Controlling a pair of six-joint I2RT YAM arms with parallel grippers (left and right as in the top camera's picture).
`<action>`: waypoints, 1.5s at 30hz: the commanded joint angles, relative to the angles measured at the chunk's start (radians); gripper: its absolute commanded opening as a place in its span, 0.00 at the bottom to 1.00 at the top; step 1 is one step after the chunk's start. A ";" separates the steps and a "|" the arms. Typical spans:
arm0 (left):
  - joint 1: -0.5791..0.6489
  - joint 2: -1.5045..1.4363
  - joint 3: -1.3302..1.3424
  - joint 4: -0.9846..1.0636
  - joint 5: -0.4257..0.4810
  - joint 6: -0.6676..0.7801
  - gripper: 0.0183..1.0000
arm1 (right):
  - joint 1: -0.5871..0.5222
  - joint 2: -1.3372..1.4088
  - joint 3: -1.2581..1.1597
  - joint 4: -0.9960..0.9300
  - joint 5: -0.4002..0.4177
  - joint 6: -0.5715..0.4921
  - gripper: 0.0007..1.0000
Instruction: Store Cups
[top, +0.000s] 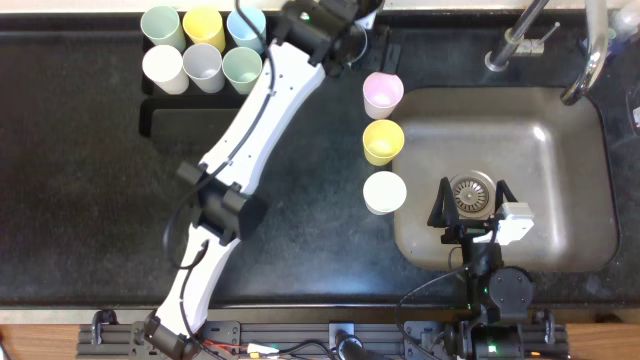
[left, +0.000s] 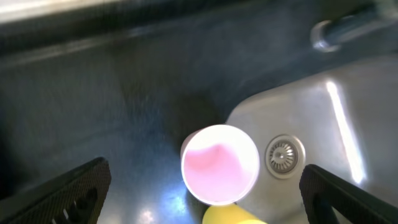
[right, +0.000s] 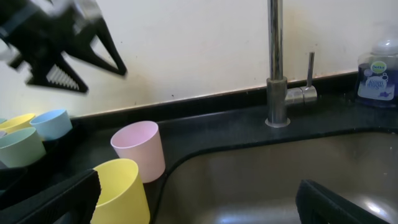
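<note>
Here, my left end effector (left: 204, 169) hangs with jaws wide apart; below, between them, stands the pink cup (left: 219, 164): upright, empty, pale pink inside, on the dark tabletop (left: 93, 93) at the rim of the sink (left: 323, 124). My right end effector (right: 198, 182) is likewise spread.

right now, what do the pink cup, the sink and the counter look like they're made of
Pink cup: probably plastic, matte, thin evenly coloured wall. Sink: looks like stainless steel, brushed, with bright streaky reflections. Counter: dark and glossy, perhaps polished stone or laminate; the look leaves it open.
</note>
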 joint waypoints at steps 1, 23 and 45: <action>0.010 0.037 0.046 -0.027 -0.043 -0.154 1.00 | -0.006 -0.007 -0.013 0.005 -0.010 -0.003 1.00; 0.004 0.156 0.046 -0.122 0.021 -0.200 1.00 | -0.006 -0.007 -0.013 0.005 -0.010 -0.003 1.00; 0.003 0.195 0.041 -0.155 0.040 -0.200 0.96 | -0.006 -0.007 -0.013 0.005 -0.010 -0.003 1.00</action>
